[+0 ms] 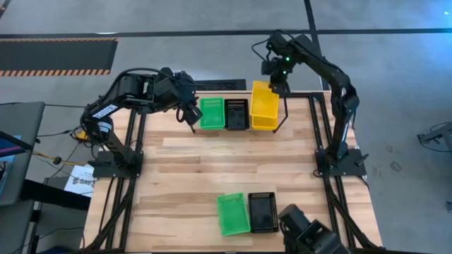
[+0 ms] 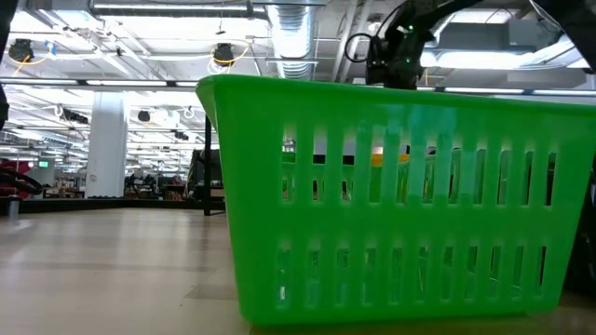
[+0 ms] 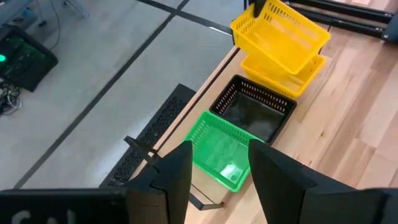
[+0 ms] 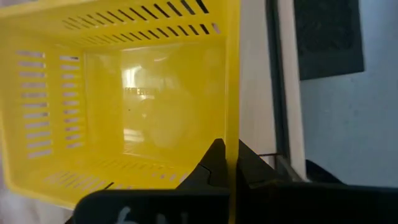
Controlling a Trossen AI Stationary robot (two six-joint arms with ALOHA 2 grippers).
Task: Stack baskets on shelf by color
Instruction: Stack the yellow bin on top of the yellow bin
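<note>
- Nearest the low camera, a loose green basket (image 1: 233,214) lies on the counter (image 1: 212,166) beside a loose black basket (image 1: 263,212), both at the near edge and well apart from either arm; the green one fills the low view and hides almost everything behind it.
- Farther back, at the far edge, the shelf holds a green basket (image 3: 222,152), a black basket (image 3: 254,114) and a yellow basket (image 3: 285,74) in a row; the shelf's own thin rods are hard to make out.
- The left claw (image 3: 219,163) hovers well above and beside the shelved green basket, fingers spread, holding nothing.
- The right claw (image 4: 225,163) is pressed together on the wall of a lifted yellow basket (image 1: 264,102), pinching its rim; this basket hangs tilted directly over the shelved yellow one, long axis running front to back, so the coming move looks like a straight lowering into it.
- How many baskets each stack already holds cannot be counted.
</note>
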